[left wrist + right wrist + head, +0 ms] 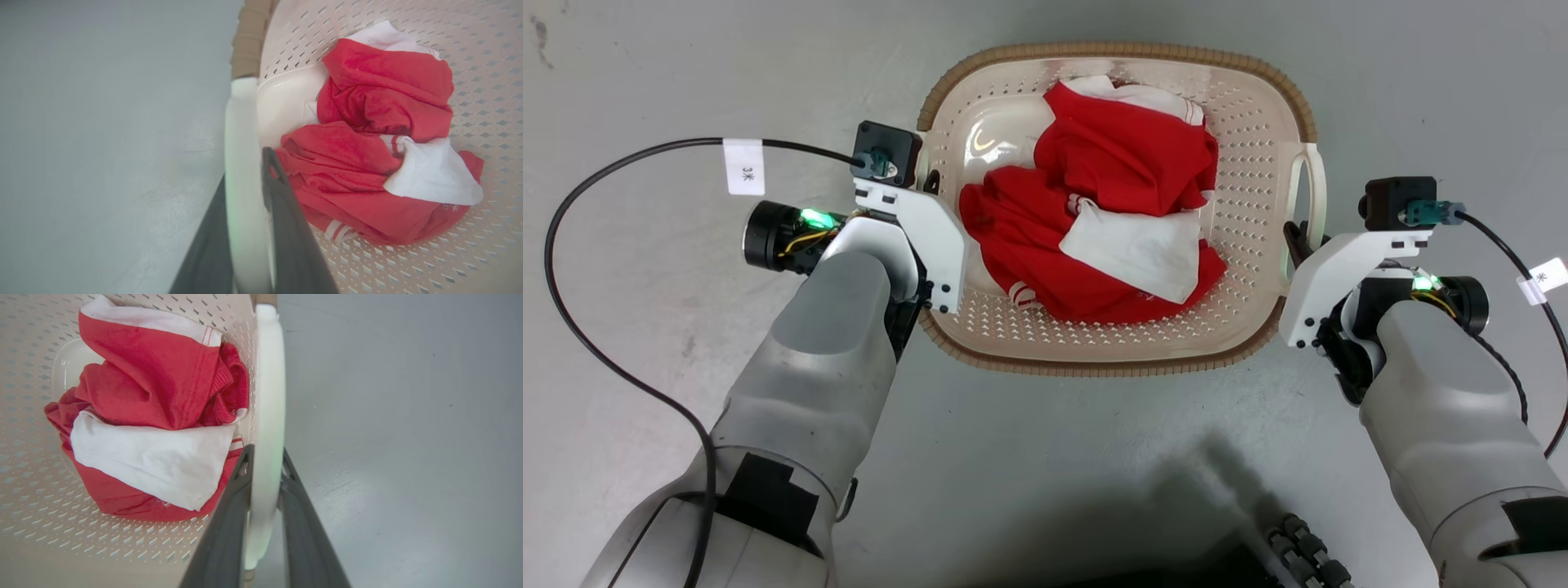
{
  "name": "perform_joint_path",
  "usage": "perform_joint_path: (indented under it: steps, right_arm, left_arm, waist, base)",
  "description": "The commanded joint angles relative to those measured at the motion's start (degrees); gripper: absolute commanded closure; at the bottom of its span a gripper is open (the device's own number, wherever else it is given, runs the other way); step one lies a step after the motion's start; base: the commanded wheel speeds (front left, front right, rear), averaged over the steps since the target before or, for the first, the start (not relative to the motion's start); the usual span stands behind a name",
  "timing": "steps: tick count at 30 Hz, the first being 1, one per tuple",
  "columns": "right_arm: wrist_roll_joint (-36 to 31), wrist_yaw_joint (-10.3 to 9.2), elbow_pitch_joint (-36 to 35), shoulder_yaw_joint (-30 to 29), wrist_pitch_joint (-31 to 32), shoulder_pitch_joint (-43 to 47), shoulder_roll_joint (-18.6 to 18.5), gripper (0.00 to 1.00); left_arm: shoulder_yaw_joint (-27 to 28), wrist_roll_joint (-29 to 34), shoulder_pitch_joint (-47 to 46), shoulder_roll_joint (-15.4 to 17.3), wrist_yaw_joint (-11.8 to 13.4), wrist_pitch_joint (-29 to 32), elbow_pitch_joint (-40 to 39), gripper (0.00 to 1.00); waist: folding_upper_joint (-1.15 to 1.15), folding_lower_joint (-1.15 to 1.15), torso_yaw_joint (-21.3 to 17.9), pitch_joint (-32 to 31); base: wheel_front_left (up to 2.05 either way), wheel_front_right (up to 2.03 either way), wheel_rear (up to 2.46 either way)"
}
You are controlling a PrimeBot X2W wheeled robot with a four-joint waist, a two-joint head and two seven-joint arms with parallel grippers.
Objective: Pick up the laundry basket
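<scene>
The laundry basket (1250,269), cream and perforated with a brown woven-look rim, lies on the grey floor ahead of me with red and white clothes (1111,204) inside. My left gripper (929,184) is at its left side. In the left wrist view, the left gripper (245,171) has its dark fingers (286,220) closed on either side of the white loop handle (241,122). My right gripper (1298,241) is at the right handle (1313,192). The right wrist view shows the right gripper (265,455) clamped on that handle (267,396). I cannot tell whether the basket is off the floor.
Bare grey floor (645,367) surrounds the basket on all sides. Black cables (572,310) loop out from both wrists. A dark ridged part of my base (1307,547) and its shadow lie at the bottom edge, below the basket.
</scene>
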Motion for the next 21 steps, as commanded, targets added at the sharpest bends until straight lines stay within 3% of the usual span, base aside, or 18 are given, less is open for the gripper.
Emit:
perform_joint_path:
  steps: [1,9,21]
  right_arm:
    - [0.44,-0.02,-0.19,0.41,0.04,0.19,0.13,1.00]
    - [1.58,-0.02,-0.17,2.48,3.87,1.73,0.07,1.00]
    - [5.03,-0.02,-0.13,7.53,13.18,5.08,-0.58,1.00]
  left_arm:
    - [-0.58,0.05,0.52,-0.58,-0.90,-0.10,-0.09,1.00]
    - [-0.81,-2.85,3.44,-0.58,-1.73,1.83,0.23,1.00]
    - [-2.32,-11.03,11.38,-0.59,-2.25,7.37,-0.34,1.00]
  waist:
    - [0.00,0.00,0.00,-0.43]
    - [0.00,0.00,0.53,-5.94]
    - [0.00,0.00,4.68,-20.39]
  base:
    - [0.00,0.00,0.00]
    - [0.00,0.00,0.00]
    - [0.00,0.00,0.00]
